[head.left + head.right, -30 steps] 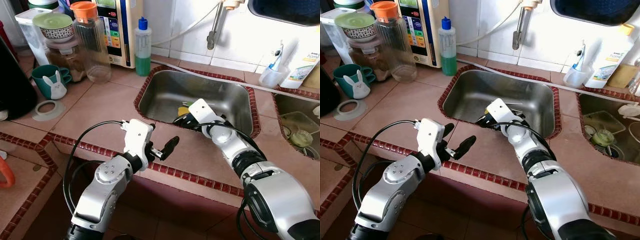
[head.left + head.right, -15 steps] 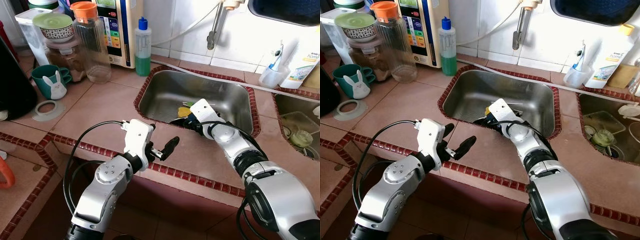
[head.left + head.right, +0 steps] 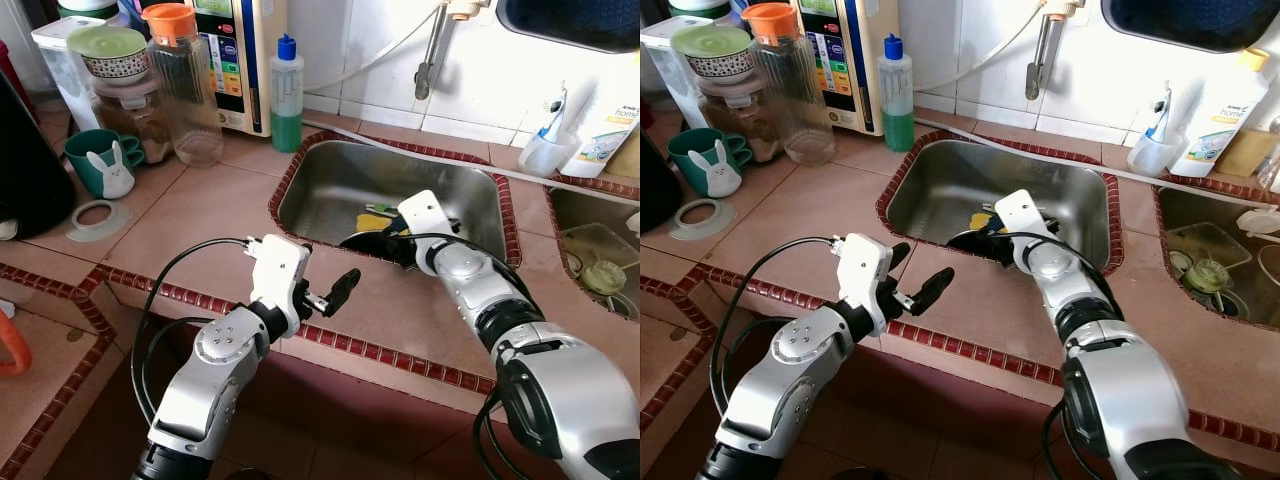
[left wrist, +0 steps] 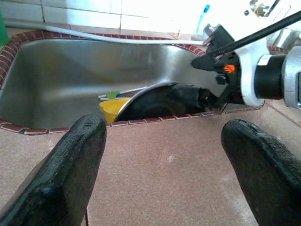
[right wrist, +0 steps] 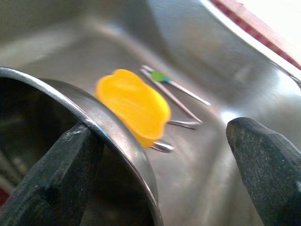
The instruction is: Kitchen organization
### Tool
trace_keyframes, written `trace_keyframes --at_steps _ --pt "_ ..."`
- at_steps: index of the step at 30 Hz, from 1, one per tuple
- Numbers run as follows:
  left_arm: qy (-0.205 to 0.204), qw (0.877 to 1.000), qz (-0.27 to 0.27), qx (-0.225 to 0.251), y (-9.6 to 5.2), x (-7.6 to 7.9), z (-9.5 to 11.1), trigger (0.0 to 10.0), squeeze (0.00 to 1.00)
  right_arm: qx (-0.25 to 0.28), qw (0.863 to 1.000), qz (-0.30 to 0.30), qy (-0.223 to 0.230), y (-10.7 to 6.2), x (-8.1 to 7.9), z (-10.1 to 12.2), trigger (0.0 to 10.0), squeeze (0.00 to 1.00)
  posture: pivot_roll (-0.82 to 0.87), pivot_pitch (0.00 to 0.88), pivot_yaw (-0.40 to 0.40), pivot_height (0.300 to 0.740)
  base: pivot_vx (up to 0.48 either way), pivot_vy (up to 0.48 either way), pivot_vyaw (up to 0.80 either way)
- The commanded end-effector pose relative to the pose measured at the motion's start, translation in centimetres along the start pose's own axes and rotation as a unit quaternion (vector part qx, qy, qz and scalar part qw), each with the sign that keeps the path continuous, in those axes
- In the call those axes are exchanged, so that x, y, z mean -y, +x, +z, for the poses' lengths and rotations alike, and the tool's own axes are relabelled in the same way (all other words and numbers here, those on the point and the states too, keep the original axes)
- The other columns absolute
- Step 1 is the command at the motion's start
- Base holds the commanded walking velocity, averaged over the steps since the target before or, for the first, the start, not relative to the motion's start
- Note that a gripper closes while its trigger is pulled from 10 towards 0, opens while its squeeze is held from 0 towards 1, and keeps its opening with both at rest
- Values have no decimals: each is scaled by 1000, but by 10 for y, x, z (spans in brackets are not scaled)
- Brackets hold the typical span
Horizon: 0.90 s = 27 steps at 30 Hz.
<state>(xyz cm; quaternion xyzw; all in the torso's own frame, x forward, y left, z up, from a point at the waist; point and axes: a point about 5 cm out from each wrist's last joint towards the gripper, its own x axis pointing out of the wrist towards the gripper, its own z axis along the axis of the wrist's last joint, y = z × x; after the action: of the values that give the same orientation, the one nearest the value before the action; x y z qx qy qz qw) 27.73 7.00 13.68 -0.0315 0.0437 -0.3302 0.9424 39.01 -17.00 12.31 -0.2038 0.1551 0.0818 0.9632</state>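
A tiled kitchen desk with red-brick edging carries a steel sink under a wall tap, and most of the tidying looks still to do. In the sink lie a dark metal-rimmed pan, a yellow dish just beside it and some thin utensils behind. None of them has left the basin.

The right hand is down at the near side of the sink, its fingers spread wide, one finger inside the pan's rim and the other outside, so it straddles the rim without pinching it. I judge this as the start of a grasp on the pan.

The left hand hovers over the front of the desk, fingers apart and holding nothing.

On the far left a clear jug, a green rabbit mug, stacked containers and a soap bottle stand crowded together, apparently unsorted.
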Motion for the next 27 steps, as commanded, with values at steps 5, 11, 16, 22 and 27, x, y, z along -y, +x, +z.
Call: trace_keyframes --at_steps 5,11,16,22,27 --pt "7 1000 7 7 5 0 3 10000 0 69 993 -62 74 -4 29 17 10000 1000 227 12 -54 740 0 0 0" --pt "6 1000 10 9 8 0 2 10000 0 123 983 -71 116 -8 41 29 10000 1000 216 3 -56 740 0 0 0" --pt "4 1000 10 13 12 1 2 10000 0 166 972 -93 141 -13 58 42 10000 1000 198 0 -55 740 0 0 0" --pt "3 1000 7 15 14 3 2 10000 0 163 972 -95 144 -14 63 39 10000 1000 194 0 -58 740 0 0 0" --pt "1 1000 11 19 15 2 1 10000 0 141 976 -79 143 -12 53 28 10000 1000 192 0 -65 740 0 0 0"
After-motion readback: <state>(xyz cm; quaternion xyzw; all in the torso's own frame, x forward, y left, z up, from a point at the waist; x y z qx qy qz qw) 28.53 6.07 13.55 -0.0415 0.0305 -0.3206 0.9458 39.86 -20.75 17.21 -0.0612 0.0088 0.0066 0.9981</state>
